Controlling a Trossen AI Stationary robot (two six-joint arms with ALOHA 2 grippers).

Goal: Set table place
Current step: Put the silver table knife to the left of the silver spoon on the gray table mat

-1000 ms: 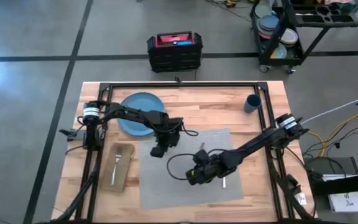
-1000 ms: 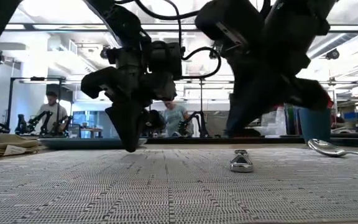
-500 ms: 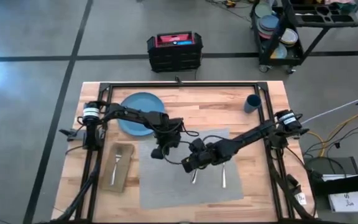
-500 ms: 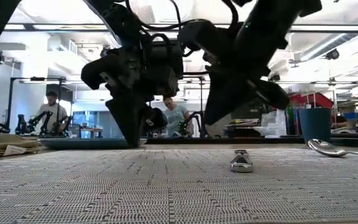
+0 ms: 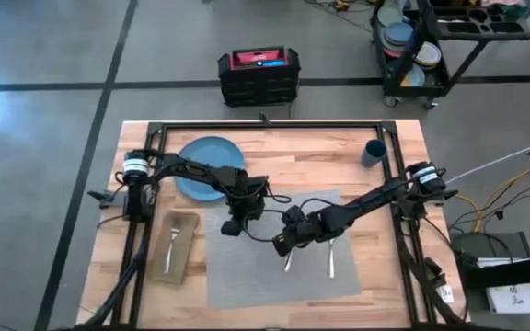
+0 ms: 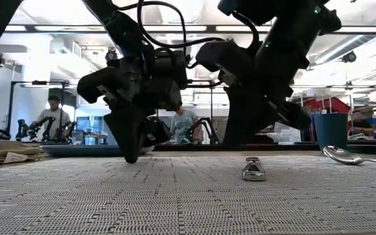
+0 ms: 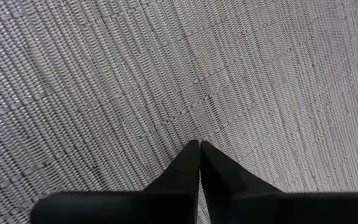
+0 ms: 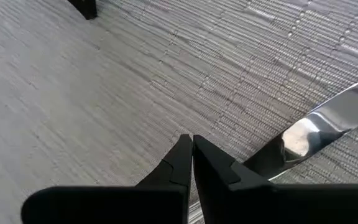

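The grey placemat (image 5: 283, 248) lies in the middle of the table. On it lie the knife (image 5: 288, 261) and the spoon (image 5: 331, 264), side by side. The blue plate (image 5: 206, 167) rests at the far left and the dark-blue cup (image 5: 373, 153) stands at the far right. The tan napkin (image 5: 175, 246) lies left of the mat with the fork (image 5: 170, 241) on it. My left gripper (image 5: 232, 226) is shut, pointing down at the mat's far left part. My right gripper (image 5: 283, 243) is shut, low over the mat just beyond the knife (image 8: 316, 134). My left gripper points its shut fingertips (image 6: 130, 156) down onto the placemat's far left part (image 7: 185, 124), slanting from above. They reach the mat's surface in the low view, but I cannot tell whether they touch it. The mat lies flat.
A black frame (image 5: 265, 126) runs around the table's far and side edges. Beyond the table stand a black crate (image 5: 258, 75) and a cart with stacked dishes (image 5: 412, 51). People show in the room behind (image 6: 56, 117). The mat's near edge is bare.
My right gripper has drawn back from over the knife toward the far edge and a little left, staying low. The knife now lies uncovered on the mat beside the spoon. My left gripper has shifted slightly toward the left and near edges.
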